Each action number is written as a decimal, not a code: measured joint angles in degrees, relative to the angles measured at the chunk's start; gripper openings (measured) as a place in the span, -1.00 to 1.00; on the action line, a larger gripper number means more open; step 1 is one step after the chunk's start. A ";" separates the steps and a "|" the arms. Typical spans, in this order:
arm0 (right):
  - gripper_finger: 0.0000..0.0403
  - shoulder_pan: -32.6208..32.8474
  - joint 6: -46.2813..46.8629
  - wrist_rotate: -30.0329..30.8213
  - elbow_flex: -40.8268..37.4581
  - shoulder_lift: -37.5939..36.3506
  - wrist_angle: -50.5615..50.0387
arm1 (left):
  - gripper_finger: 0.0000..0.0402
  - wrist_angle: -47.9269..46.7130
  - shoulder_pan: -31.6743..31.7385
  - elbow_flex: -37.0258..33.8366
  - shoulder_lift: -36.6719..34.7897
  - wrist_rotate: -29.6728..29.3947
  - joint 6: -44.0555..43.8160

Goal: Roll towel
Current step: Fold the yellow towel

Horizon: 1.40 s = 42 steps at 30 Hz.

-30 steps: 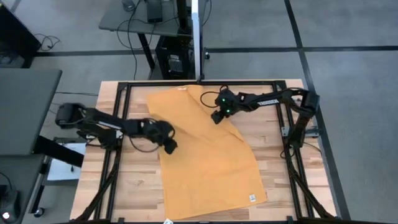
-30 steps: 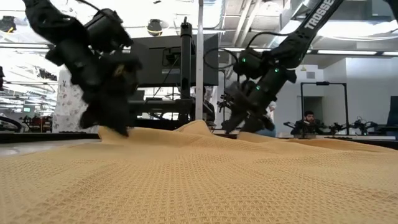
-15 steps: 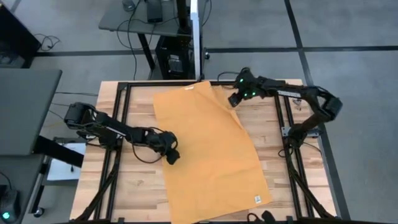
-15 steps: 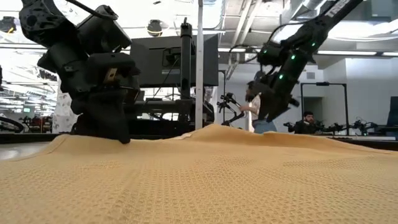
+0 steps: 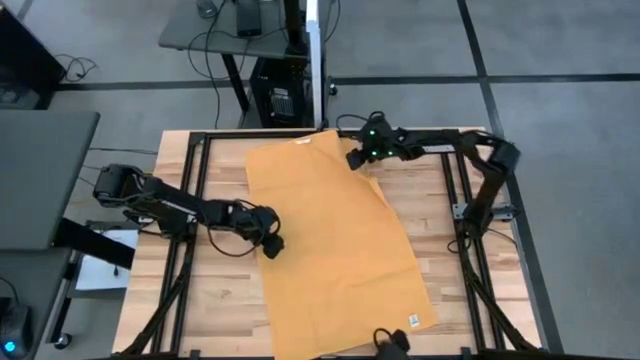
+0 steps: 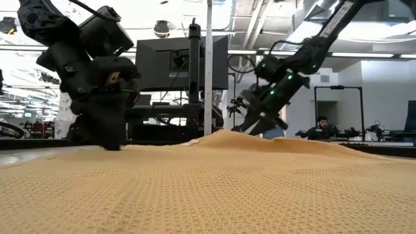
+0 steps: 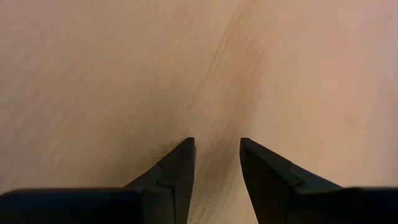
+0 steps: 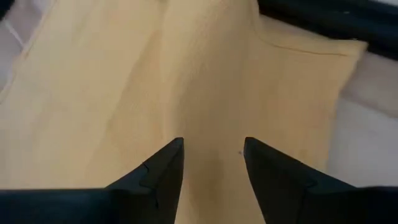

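High view: towel (image 5: 335, 245) flat on the table (image 5: 222, 300), unrolled. Right hand (image 5: 357, 160) has moved back over the far right edge; left hand (image 5: 270, 245) still at the left edge.
Low view: far edge still humped.
Wrist views: both hands' fingers apart, gripping nothing. Roll not started.
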 joint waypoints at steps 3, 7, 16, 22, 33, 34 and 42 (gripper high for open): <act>-0.29 -0.92 -3.83 0.14 3.59 2.81 -6.97 | -0.44 -0.93 -1.40 0.05 -0.05 0.02 -0.49; -0.38 -2.67 -11.57 2.77 7.73 4.80 -15.81 | -0.44 -1.05 -2.85 0.06 -0.07 -0.14 -0.55; -0.46 -9.75 -16.08 8.88 10.75 2.35 -25.07 | -0.44 -3.36 -5.00 0.26 -0.25 -0.24 -0.03; -0.46 -11.59 -18.22 6.57 11.78 -8.19 -27.12 | -0.44 -8.45 0.31 1.71 -4.80 0.41 5.68; -0.46 -8.64 -16.12 -2.38 11.99 -29.19 -19.23 | -0.44 -19.29 16.79 10.64 -17.80 0.02 29.57; -0.46 -8.16 -14.58 -2.50 12.05 -30.65 -18.61 | -0.44 -19.44 18.04 11.44 -18.13 0.10 31.38; -0.29 10.59 -16.93 -3.18 12.01 -41.14 -39.93 | -0.23 -34.63 17.71 25.33 -18.31 3.19 51.17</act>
